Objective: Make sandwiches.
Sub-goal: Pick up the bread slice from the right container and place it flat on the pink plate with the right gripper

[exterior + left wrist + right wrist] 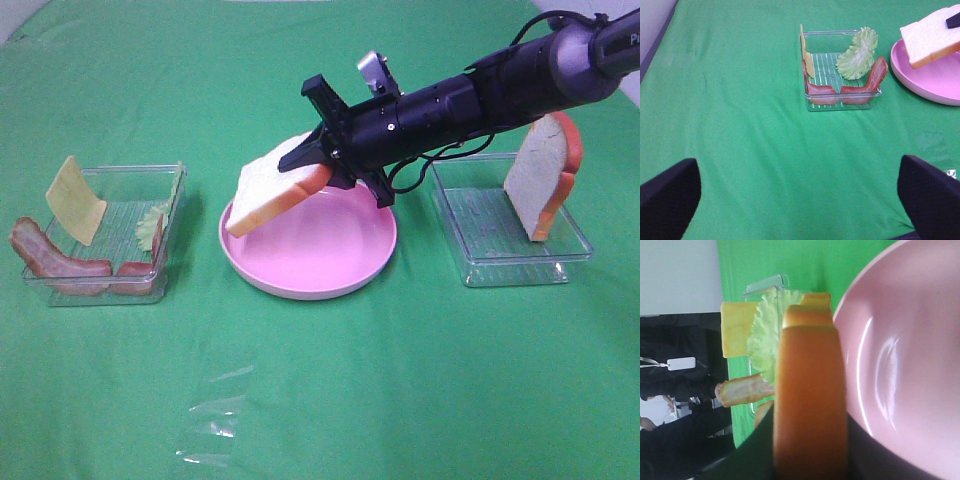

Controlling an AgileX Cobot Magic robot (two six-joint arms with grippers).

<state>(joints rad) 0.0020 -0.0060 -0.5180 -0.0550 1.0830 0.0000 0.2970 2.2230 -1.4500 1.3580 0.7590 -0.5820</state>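
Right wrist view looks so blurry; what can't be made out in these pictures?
- Right wrist view: the blurred bread slice hides how the right end effector grips it, and part of the pink plate.
- Left wrist view: the left end effector is cut off by the picture's edge.

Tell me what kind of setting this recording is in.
Probably a lab tabletop staged for robot practice: a green cloth surface, toy bacon in a clear tray, and a pink plate.

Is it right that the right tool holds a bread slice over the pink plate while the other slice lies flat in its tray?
No: the exterior high view shows the other slice standing on edge in its tray, not flat. The rest holds.
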